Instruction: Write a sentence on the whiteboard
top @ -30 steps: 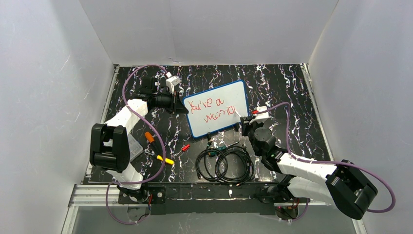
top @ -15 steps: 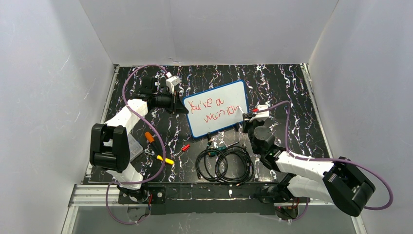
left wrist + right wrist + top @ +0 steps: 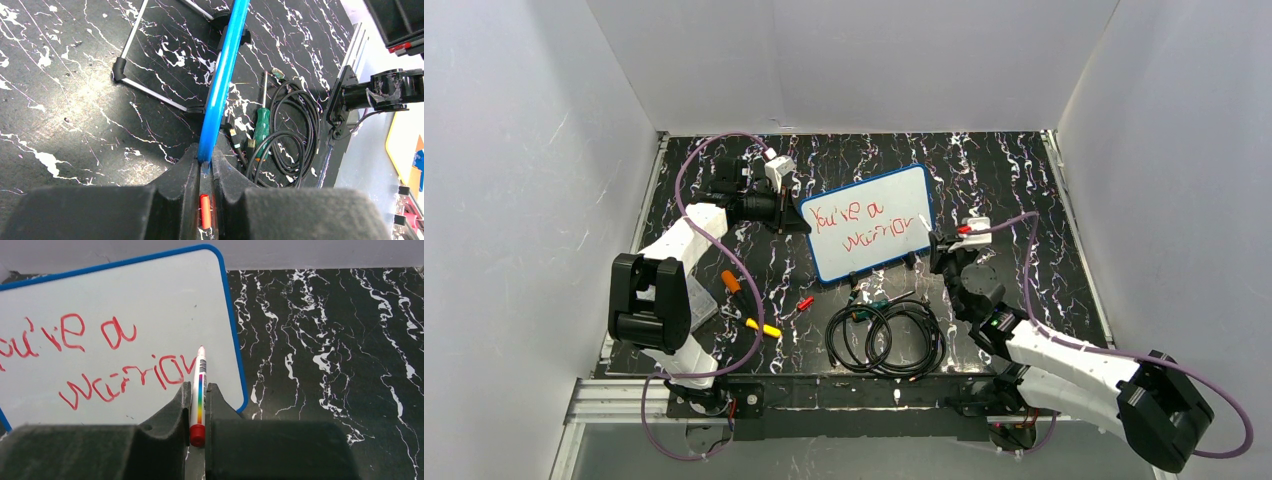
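Evidently the small white rectangular whiteboard with a thin blue frame and rounded corners (image 3: pixel 871 222) stands tilted on a wire stand (image 3: pixel 150 92) toward the back middle of the black, white-veined table (image 3: pixel 1014 170). The left gripper (image 3: pixel 205 159) is clamped on the frame's side edge, most likely to keep the light board from sliding under the pen's push. The right gripper (image 3: pixel 198 392) pinches a slim white marker with a rainbow stripe and red end (image 3: pixel 200 382) between its matte black fingers, the barrel pointing at the board. Its tip sits by the last letter (whether it touches the glossy surface, I cannot tell). The sentence (image 3: pixel 102 360), thin slanted red lettering in two lines, reads roughly "You're a warrior" and looks complete, so the writing seems about finished. A coil of black cable (image 3: pixel 889 338) lies in front of the board.
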`<state>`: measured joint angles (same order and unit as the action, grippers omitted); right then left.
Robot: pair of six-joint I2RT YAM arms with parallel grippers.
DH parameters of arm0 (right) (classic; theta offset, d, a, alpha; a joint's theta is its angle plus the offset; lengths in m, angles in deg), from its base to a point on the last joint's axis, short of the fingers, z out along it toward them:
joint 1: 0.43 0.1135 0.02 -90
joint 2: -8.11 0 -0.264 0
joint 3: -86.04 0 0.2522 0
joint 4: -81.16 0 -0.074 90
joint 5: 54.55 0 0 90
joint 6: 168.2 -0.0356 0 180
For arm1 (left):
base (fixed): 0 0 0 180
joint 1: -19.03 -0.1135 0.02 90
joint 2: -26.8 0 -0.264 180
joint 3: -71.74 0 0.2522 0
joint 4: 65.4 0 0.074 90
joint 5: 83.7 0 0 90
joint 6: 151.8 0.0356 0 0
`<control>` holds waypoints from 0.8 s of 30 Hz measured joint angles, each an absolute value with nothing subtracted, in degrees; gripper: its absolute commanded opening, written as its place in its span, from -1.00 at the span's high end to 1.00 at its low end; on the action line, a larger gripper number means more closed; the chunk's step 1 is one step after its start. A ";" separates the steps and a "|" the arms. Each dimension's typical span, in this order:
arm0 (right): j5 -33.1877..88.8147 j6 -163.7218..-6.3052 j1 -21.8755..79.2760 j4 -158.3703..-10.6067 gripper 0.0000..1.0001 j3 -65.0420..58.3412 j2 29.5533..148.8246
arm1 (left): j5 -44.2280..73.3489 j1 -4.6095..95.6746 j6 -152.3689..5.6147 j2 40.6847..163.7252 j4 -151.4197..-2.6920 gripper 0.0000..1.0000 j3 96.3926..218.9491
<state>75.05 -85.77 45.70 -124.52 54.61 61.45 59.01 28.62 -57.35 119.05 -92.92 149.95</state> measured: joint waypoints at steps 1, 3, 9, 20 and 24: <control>74.48 -85.93 45.70 -124.15 0.97 54.94 61.34 | 59.01 28.62 -57.35 119.05 -92.92 1.00 149.95; 73.69 -86.23 45.70 -123.06 0.97 55.36 61.60 | 58.99 28.62 -57.35 119.05 -92.92 1.00 149.95; 70.59 -88.85 45.70 -121.01 0.97 56.38 63.31 | 58.99 28.62 -57.35 119.02 -92.92 1.00 149.95; 68.23 -90.32 45.70 -120.18 0.97 57.17 65.06 | 58.99 28.62 -57.35 119.05 -92.92 1.00 149.95; 68.19 -90.30 45.70 -120.28 0.97 57.17 66.30 | 58.99 28.64 -57.35 119.05 -92.92 1.00 149.95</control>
